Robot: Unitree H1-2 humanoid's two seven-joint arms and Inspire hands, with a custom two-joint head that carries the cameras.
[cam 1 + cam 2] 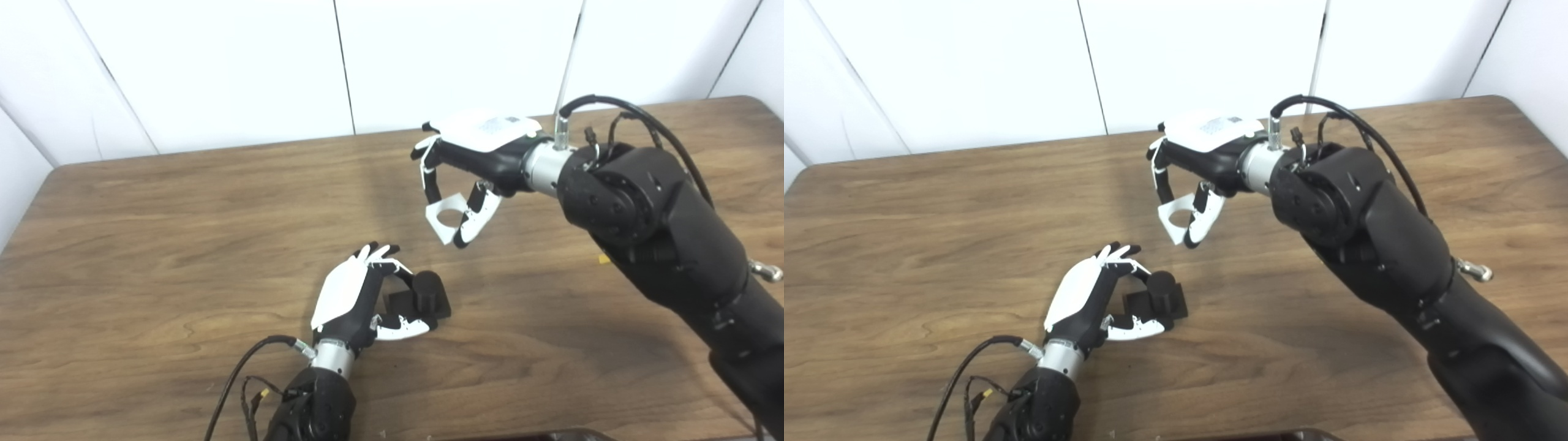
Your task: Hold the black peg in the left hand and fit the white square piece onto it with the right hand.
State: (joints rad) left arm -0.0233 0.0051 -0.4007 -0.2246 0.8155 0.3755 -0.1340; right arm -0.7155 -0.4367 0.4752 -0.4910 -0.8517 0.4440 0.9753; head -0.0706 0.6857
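Left eye view shows the left hand (358, 294) low over the table (153, 257), fingers and thumb closed around the black peg (422, 297). The peg is a short round post on a flat square base; the base sits on or just above the wood, I cannot tell which. The thumb runs along the near edge of the base and the fingers curl over the far side, so the post stands clear and roughly upright, its top uncovered. That looks deliberate: a grip on the base leaves the post free to take the other part. The left forearm comes up from the bottom edge, wrist bent so the white back of the hand faces left.

The right hand (471, 165) hangs in the air above and to the right of the peg, well apart from it. It pinches the white square piece (446, 215) between fingers and thumb, holding it by its edges. The piece is tilted, one corner pointing down, and its round hole stays open to view instead of being covered by the grip. My guess is that the edge hold keeps the hole free for the post. The right arm reaches in from the right side, elbow raised, palm turned down and toward the left hand.

The fitting is not yet done; the piece needs levelling and lining up over the post.
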